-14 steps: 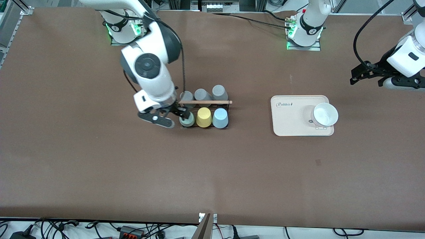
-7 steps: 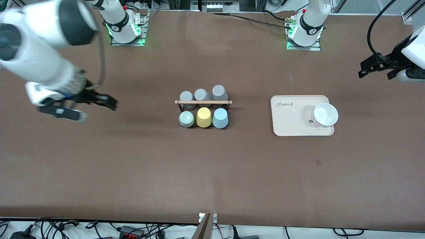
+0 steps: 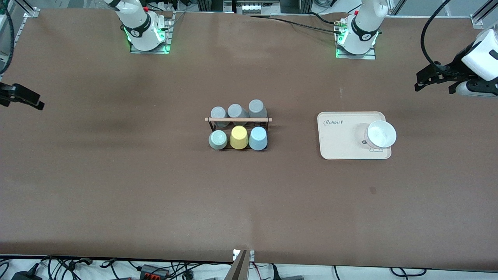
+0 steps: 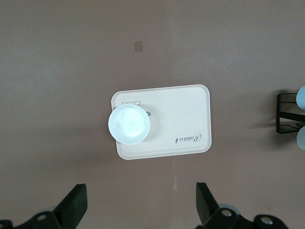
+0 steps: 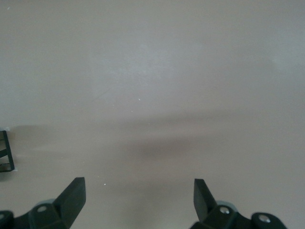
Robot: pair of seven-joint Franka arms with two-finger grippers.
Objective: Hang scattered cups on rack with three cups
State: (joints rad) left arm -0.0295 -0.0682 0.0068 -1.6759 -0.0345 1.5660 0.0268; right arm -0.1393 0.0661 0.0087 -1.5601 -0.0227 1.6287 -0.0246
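the right gripper (image 3: 23, 99) is pulling away over bare table at the right arm's end, fingers spread and empty, a second after releasing the mint cup (image 3: 218, 139); that cup is sitting on the rack (image 3: 238, 119) beside the yellow cup; the left gripper (image 4: 138, 205) is waiting spread above the tray (image 4: 186, 119); task appearing complete.

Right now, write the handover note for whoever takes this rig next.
Left claw: open, empty, waiting in the air at its own end of the table, looking down on the beige tray and white bowl.
Right claw: open, empty, over bare table at its own end.
Rack: mid-table, mint green cup and light blue cup both on its nearer row, either side of the yellow cup; three grey cups on the farther row.
Done: both cups hung. Left: nothing visible.
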